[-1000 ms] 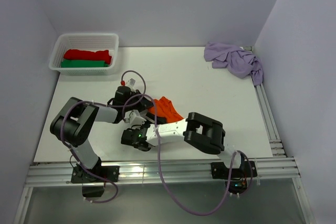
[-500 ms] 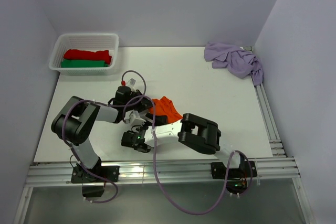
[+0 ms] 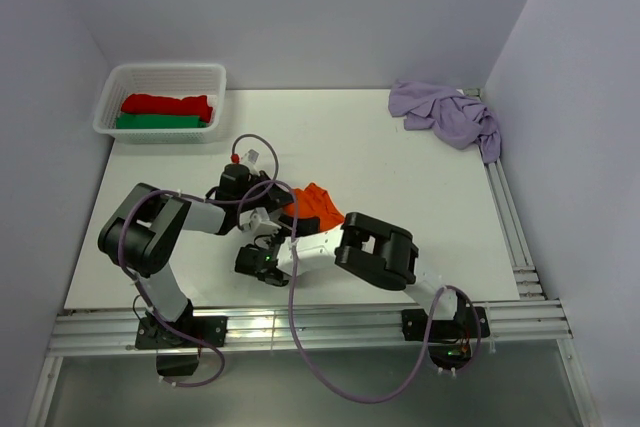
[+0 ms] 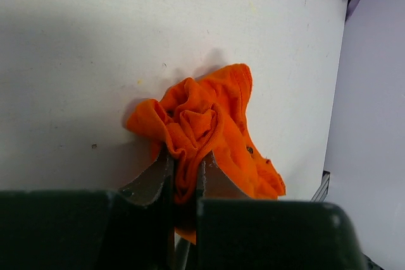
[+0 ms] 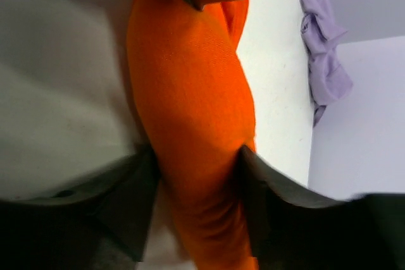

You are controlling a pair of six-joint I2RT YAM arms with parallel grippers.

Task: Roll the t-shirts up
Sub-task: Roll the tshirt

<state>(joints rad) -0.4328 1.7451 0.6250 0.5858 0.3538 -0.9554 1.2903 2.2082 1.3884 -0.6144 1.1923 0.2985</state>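
The orange t-shirt (image 3: 318, 205) lies bunched in a rough roll near the middle of the table. My left gripper (image 4: 185, 172) is shut on a fold at its near end, with cloth (image 4: 209, 118) spilling out past the fingertips. My right gripper (image 5: 193, 156) comes from the opposite side. Its two jaws press against both flanks of the thick orange roll (image 5: 190, 93). In the top view both grippers, the left (image 3: 275, 207) and the right (image 3: 280, 239), meet at the shirt's left end. The lilac t-shirt (image 3: 445, 115) lies crumpled at the back right corner.
A white basket (image 3: 165, 67) at the back left holds a red roll (image 3: 165, 104) and a green roll (image 3: 160, 121). Metal rails run along the table's right edge (image 3: 510, 227) and front edge (image 3: 300, 327). Walls close in the left, back and right.
The right gripper's jaws have narrowed onto the orange roll, and the right arm has edged slightly toward the back. The left gripper keeps its hold.
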